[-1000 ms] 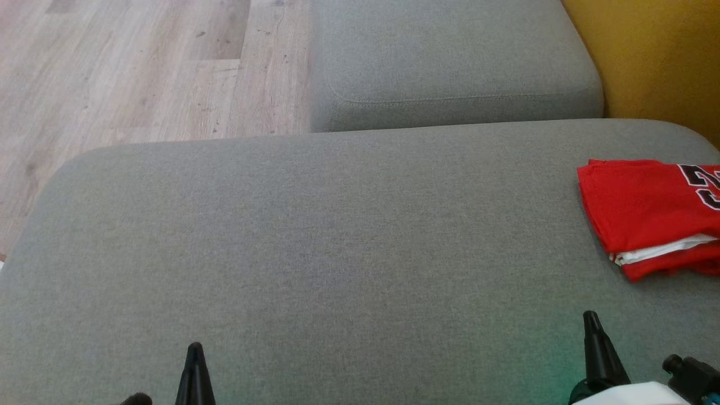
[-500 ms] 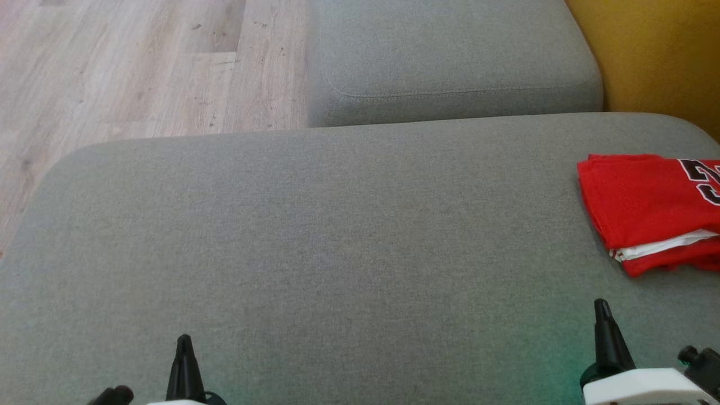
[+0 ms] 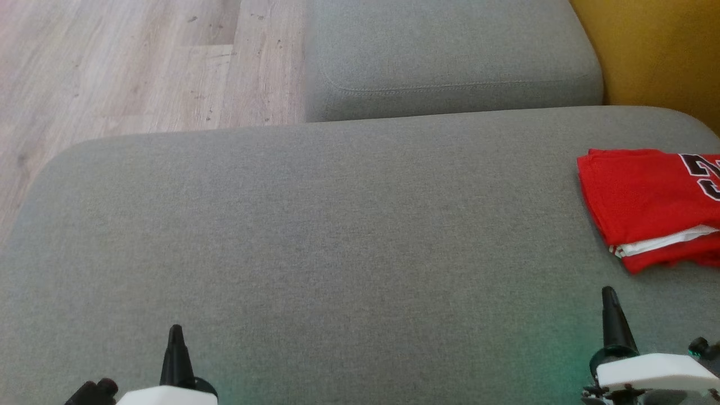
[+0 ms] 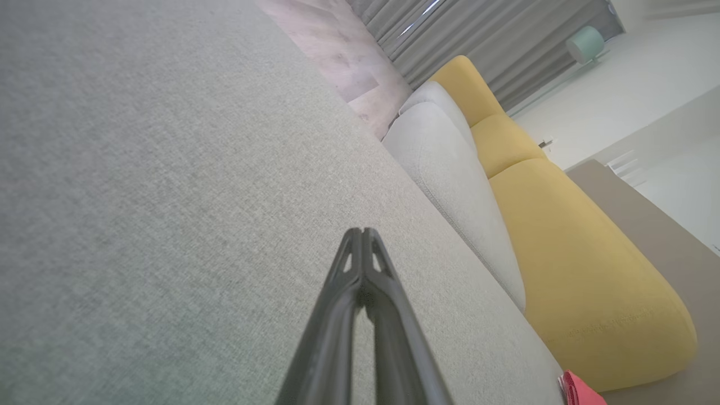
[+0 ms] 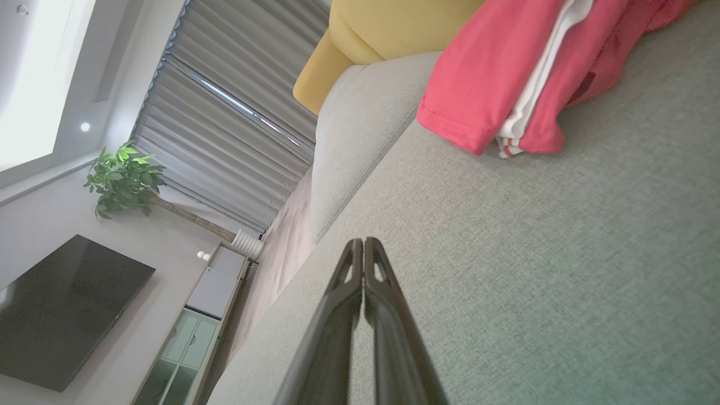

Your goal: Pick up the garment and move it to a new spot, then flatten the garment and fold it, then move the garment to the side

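The red garment, folded with a white trim edge and dark lettering, lies at the right edge of the grey sofa cushion. It also appears in the right wrist view as a red bundle, and a red corner peeks into the left wrist view. My left gripper sits at the lower left, shut and empty, tips together. My right gripper is at the lower right, shut and empty, well short of the garment.
A second grey cushion lies beyond the near one, with wooden floor to the left and a yellow backrest at the right. The wrist views show curtains, a plant and a television.
The head view has shifted, so the sofa and garment sit slightly higher in the picture. More of both white wrists shows at the bottom edge. The garment lies as before.
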### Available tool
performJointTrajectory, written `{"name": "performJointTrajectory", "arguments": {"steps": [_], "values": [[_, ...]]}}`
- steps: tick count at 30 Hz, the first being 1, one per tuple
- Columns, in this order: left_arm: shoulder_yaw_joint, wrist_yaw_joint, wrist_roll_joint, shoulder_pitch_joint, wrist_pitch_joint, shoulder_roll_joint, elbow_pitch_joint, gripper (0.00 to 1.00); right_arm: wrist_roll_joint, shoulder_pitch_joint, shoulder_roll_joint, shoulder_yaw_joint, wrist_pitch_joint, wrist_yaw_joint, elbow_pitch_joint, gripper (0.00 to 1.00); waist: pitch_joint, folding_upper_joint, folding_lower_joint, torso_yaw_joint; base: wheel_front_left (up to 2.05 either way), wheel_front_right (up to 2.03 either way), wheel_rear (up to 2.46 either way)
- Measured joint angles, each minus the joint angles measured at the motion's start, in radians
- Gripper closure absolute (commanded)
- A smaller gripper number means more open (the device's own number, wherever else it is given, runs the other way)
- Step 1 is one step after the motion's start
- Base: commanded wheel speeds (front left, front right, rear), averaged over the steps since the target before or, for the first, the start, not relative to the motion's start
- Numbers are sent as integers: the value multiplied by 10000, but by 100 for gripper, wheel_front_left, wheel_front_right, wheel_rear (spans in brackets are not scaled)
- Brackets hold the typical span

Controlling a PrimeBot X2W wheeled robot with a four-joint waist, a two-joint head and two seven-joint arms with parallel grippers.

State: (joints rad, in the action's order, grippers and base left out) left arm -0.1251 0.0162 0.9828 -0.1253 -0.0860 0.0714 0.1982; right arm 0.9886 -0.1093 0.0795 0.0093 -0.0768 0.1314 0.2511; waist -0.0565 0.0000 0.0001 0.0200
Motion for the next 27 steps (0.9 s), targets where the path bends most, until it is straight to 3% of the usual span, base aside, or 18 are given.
{"name": "performJointTrajectory", "arguments": {"steps": [27], "values": [[706, -683, 3114, 820, 777, 0, 320, 100, 3009, 802, -33, -523, 775, 0, 117, 100, 286, 0, 0, -96, 0, 0, 0]]}}
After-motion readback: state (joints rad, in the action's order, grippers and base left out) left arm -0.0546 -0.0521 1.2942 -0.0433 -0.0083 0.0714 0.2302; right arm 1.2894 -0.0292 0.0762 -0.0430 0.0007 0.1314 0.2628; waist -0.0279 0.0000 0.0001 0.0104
